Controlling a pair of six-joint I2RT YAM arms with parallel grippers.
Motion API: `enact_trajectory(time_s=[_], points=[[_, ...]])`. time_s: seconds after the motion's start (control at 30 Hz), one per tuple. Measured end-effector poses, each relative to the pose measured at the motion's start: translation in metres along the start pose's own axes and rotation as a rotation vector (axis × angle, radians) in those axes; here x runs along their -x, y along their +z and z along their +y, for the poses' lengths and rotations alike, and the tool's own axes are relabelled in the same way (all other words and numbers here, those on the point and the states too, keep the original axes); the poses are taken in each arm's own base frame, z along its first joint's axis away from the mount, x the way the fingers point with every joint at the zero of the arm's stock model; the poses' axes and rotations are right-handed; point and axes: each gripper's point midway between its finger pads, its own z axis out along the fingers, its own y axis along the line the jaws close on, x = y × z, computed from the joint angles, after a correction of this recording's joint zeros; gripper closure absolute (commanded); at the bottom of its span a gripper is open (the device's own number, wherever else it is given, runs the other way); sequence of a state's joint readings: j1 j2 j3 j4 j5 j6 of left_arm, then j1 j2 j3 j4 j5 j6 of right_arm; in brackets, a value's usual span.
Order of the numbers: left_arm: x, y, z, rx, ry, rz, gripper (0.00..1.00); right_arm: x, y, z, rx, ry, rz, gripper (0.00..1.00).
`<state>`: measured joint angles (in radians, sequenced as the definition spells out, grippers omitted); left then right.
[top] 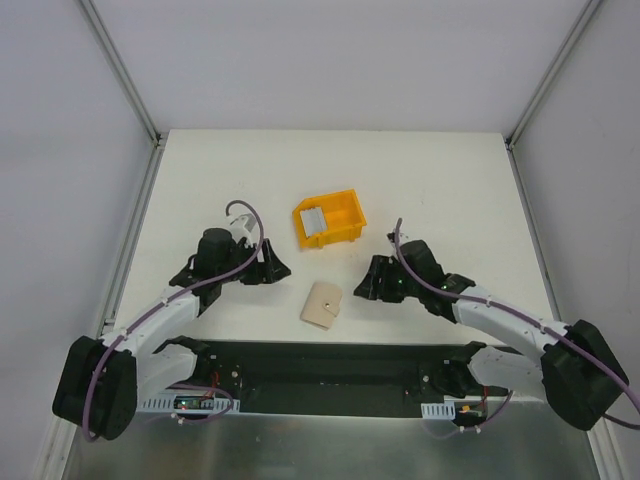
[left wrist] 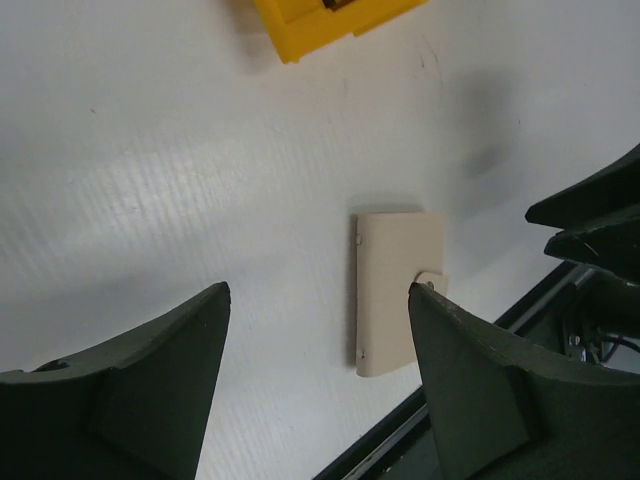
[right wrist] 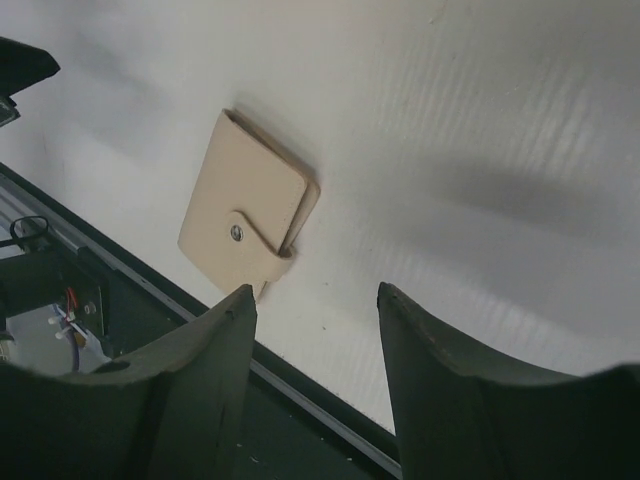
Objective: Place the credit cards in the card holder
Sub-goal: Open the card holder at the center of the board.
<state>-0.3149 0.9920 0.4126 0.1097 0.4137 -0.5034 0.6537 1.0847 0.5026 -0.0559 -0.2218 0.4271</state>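
The beige card holder [top: 321, 304] lies closed on the white table near its front edge, its snap strap fastened. It also shows in the left wrist view [left wrist: 398, 290] and the right wrist view [right wrist: 248, 206]. Silvery credit cards [top: 312, 221] lie inside the yellow bin [top: 345, 214] behind it. My left gripper [top: 277, 268] is open and empty, left of the card holder. My right gripper [top: 362, 281] is open and empty, right of the card holder. Both hover just above the table, apart from the wallet.
The yellow bin's corner shows at the top of the left wrist view [left wrist: 320, 25]. A black base rail [top: 320, 362] runs along the table's near edge. White enclosure walls with metal posts [top: 120, 70] stand left, right and behind.
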Motion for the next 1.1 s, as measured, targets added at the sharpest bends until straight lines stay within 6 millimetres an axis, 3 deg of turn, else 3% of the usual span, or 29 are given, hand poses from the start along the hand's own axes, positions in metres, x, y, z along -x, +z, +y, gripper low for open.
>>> enact_trajectory(time_s=[0.07,0.37,0.63,1.1], points=[[-0.009,0.004,-0.005,-0.026,0.013,0.037,0.31,-0.011,0.007,0.007,0.019,0.008,0.018,0.47],[-0.050,0.022,0.005,-0.079,-0.036,0.201,0.43,-0.063,0.049,0.022,0.029,0.066,0.151,0.55],[-0.070,0.030,-0.001,-0.181,-0.066,0.274,0.52,-0.071,0.067,0.047,0.076,0.109,0.138,0.62],[-0.091,0.037,-0.015,-0.336,-0.154,0.347,0.66,-0.065,0.082,0.054,0.105,0.195,0.085,0.65]])
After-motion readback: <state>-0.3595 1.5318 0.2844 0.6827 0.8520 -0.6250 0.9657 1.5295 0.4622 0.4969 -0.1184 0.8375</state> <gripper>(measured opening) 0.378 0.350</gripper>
